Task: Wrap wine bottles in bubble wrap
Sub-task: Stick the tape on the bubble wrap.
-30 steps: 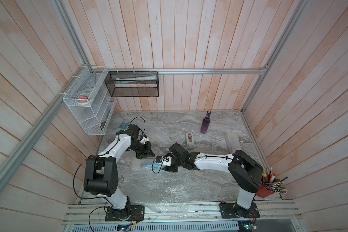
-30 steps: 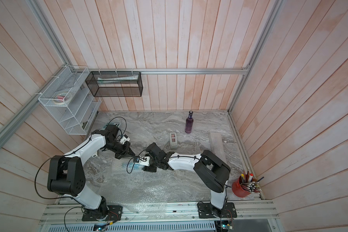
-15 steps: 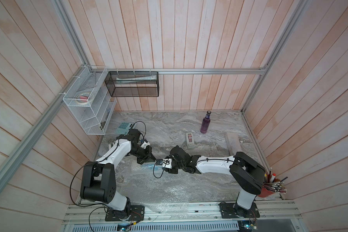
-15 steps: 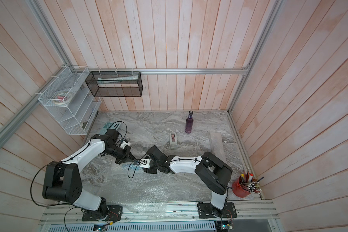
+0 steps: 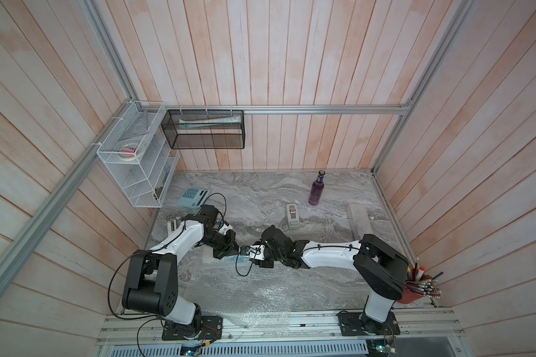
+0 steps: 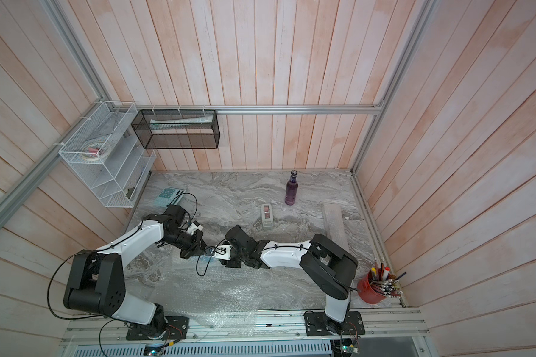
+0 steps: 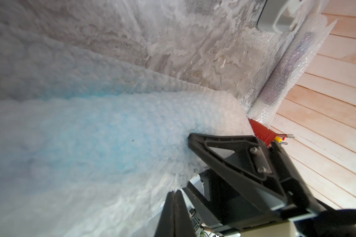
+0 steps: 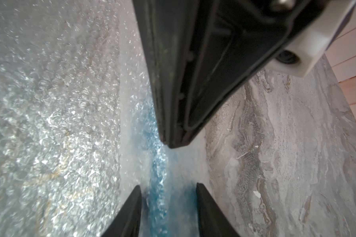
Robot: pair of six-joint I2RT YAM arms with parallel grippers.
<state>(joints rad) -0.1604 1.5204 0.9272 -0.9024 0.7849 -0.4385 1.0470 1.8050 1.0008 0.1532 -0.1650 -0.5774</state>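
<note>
Left gripper (image 7: pixel 174 191) is pinched shut; the right gripper (image 8: pixel 168 184) is set astride the blue bottle (image 8: pixel 158 164) rolled in bubble wrap (image 7: pixel 214 106), grip unclear. Pens (image 5: pixel 427 282) are held in a red cup (image 5: pixel 410 293); a wrapped purple bottle (image 7: pixel 286 67) lies near the right wall.

L arm (image 5: pixel 180 239) rises from its base, elbow block folded high, white forearm angled fwd and inward. R arm (image 5: pixel 328 256) does likewise from the opposite side, forearm stretched long, low and nearly level. The two wrists meet near the middle, grippers facing each other tip to tip, v. close. L gripper (image 7: pixel 174 194): fingers (image 7: pixel 170 213) pressed flat together, no gap btwn them. R gripper (image 8: pixel 168 185): fingers (image 8: pixel 130 215) apart w/ a moderate gap, L tip just ahead of them; can't tell if they pinch anything
</note>
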